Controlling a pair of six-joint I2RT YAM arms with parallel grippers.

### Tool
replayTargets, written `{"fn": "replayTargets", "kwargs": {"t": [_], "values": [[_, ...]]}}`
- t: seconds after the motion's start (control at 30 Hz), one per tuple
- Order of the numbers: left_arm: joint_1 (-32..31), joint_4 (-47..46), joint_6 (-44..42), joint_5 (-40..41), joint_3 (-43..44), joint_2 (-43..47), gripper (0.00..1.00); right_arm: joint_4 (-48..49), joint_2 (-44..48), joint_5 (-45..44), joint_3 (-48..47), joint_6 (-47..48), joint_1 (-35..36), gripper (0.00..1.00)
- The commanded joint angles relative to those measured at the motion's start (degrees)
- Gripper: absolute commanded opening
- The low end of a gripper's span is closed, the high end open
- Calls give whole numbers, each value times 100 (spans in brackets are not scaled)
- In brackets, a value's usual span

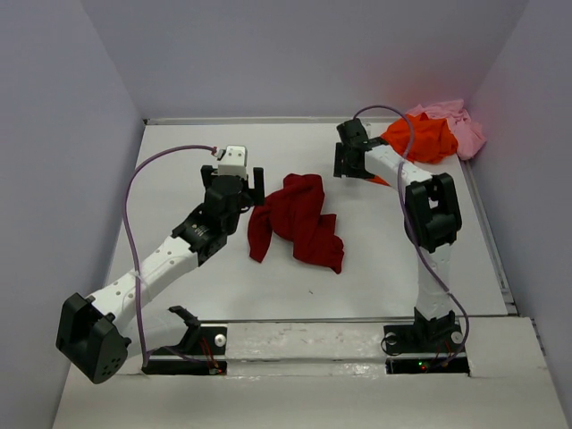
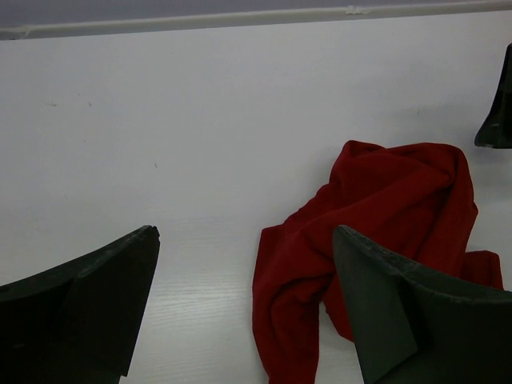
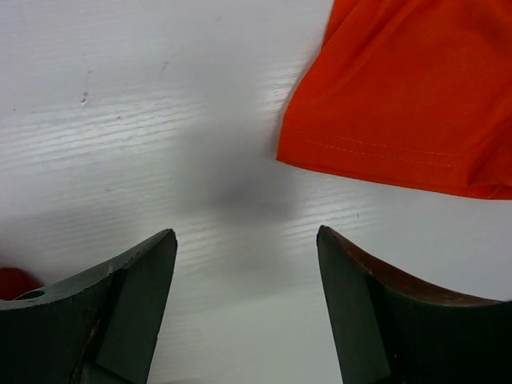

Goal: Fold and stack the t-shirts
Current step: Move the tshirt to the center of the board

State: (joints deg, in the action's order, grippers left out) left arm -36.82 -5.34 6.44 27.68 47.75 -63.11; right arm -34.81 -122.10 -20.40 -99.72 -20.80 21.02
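Note:
A dark red t-shirt (image 1: 295,219) lies crumpled in the middle of the table. My left gripper (image 1: 234,181) hovers just left of it, open and empty. In the left wrist view the red t-shirt (image 2: 384,208) spreads to the right of the open left gripper (image 2: 244,232), partly behind the right finger. A bright orange t-shirt (image 1: 424,136) and a pale pink t-shirt (image 1: 456,125) are bunched together at the back right corner. My right gripper (image 1: 351,168) stands open beside the orange t-shirt's near-left edge. The right wrist view shows the right gripper (image 3: 246,232) over bare table, the orange hem (image 3: 408,88) ahead of it.
White walls close the table at the back and both sides. A raised rail (image 1: 487,232) runs along the right edge. The arm bases (image 1: 420,340) sit on the near ledge. A tip of the right gripper's finger (image 2: 498,112) shows at the far right of the left wrist view.

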Motion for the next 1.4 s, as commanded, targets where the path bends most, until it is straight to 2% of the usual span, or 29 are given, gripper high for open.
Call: {"fn": "replayTargets", "kwargs": {"t": [0.0, 0.23, 0.67, 1.07, 1.37], "values": [[-36, -265, -72, 115, 68, 194, 99, -26, -208, 106, -355, -30, -237, 76], [-54, -274, -81, 141, 42, 220, 99, -140, -639, 994, -793, -179, -756, 76], [-115, -283, -90, 159, 33, 273, 99, -351, -1351, 1495, -1655, -390, -1591, 75], [-168, -292, -90, 150, 7, 317, 99, -615, -2264, 1925, -3096, -548, -2320, 74], [-194, -292, -99, 141, -2, 317, 99, -439, -2432, 1988, -3369, -830, -2778, 73]]}}
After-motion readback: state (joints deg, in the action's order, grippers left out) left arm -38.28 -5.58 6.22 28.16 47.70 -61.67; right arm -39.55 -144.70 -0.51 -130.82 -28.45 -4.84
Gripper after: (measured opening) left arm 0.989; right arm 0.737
